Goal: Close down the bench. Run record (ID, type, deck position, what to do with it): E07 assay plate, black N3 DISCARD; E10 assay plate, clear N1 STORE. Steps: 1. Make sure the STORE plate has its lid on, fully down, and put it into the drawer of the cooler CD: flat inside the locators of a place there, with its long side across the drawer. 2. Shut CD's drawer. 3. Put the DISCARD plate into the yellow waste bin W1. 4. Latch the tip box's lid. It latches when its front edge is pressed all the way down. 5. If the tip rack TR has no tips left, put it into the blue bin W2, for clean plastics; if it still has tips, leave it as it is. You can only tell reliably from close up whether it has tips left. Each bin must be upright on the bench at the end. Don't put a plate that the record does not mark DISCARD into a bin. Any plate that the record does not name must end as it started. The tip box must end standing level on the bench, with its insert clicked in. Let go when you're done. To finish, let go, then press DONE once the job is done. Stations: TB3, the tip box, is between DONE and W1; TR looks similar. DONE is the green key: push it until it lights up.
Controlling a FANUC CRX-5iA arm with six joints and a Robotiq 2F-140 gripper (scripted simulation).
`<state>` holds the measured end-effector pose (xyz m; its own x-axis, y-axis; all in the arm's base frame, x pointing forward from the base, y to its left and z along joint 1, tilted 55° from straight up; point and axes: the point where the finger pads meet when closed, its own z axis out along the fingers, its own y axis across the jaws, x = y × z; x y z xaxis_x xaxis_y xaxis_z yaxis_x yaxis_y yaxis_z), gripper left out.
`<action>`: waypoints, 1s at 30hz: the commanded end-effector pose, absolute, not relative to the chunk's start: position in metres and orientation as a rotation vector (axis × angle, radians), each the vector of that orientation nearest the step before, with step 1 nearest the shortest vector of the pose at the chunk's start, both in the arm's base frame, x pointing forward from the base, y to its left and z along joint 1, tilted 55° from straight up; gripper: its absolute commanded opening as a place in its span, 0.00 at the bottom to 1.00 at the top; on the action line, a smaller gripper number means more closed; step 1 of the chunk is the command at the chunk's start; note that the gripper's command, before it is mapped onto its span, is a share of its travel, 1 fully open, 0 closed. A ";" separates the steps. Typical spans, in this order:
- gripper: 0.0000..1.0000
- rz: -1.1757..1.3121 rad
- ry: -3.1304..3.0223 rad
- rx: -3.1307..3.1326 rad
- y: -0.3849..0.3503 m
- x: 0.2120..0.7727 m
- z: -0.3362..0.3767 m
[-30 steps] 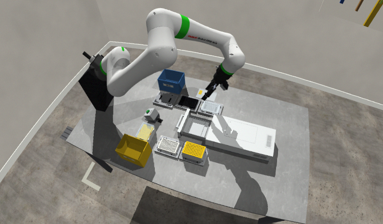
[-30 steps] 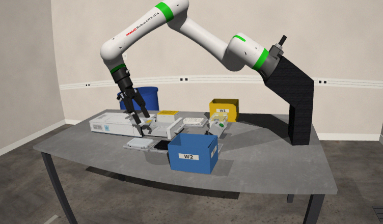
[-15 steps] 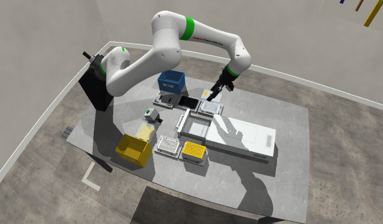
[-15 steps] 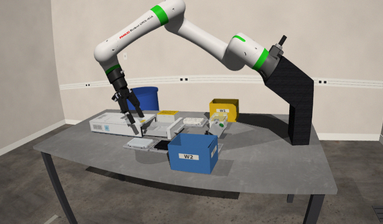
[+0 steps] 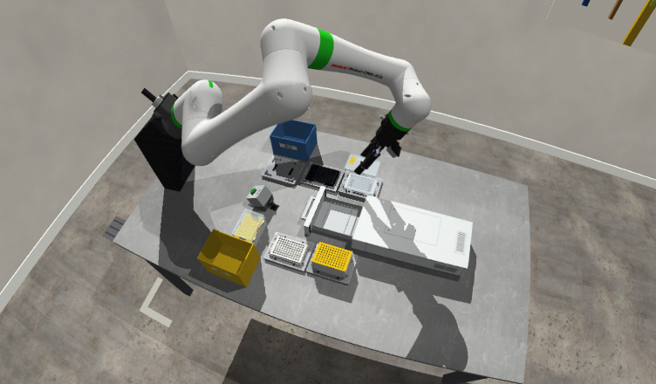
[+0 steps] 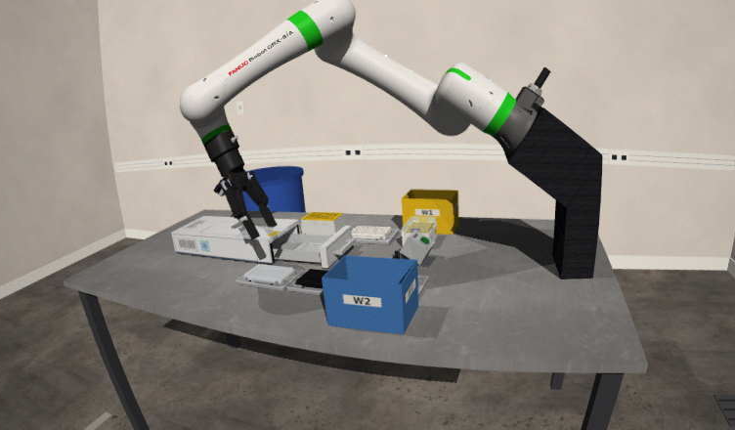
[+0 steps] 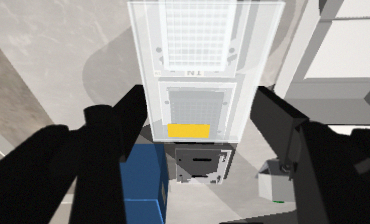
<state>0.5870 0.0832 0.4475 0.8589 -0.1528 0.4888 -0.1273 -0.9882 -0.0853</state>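
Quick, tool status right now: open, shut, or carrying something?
Tool: shut on the clear plate lid with the yellow tag, carried above the clear plate at N1.

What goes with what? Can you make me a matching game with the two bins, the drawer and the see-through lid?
1. yellow plastic bin
2. blue plastic bin
3. clear flat plastic lid
4. white cooler drawer

A. pulled open
B. labelled W2
C. held in the black hand
D. labelled W1

Pairs: 1-D, 2-B, 3-C, 4-A
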 end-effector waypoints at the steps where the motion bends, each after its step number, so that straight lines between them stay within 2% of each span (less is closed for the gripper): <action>1: 0.10 -0.792 0.224 -2.980 0.083 0.590 0.446; 30: 0.10 -0.792 0.224 -2.980 0.081 0.616 0.426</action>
